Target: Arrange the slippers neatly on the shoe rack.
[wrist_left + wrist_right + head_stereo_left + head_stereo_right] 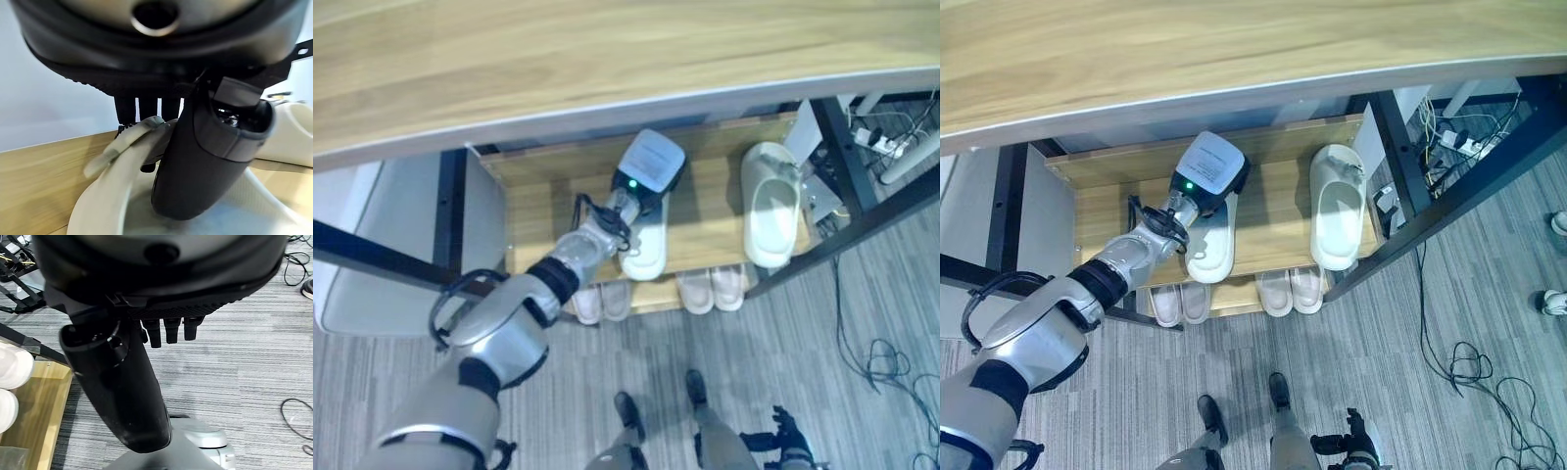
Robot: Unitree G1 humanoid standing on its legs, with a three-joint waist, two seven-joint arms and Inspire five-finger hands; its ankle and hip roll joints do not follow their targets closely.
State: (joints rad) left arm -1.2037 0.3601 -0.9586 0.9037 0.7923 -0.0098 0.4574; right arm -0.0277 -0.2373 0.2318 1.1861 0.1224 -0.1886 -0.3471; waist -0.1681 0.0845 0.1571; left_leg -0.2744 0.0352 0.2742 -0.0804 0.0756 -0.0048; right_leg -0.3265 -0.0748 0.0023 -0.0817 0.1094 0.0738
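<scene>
My fingers (146, 108) and thumb pinch slipper (1210, 245) wall – left hand (205, 161) setting it on rack (1278, 211) upper shelf, second slipper (1337, 220) well apart. Next, my guess: nudge closer, release. Right hand (122, 387) idle – fingers relaxed.

The left hand (195, 147) occupies the upper frame, its thumb reaching down to 6 o'clock into a white slipper (112, 196). The fingers (146, 105) sit outside the slipper's upper band, which is pinched between fingers and thumb. The slipper rests on a wooden shelf (34, 181) at 8 o'clock. A second white slipper (288, 132) lies at 3 o'clock.
</scene>
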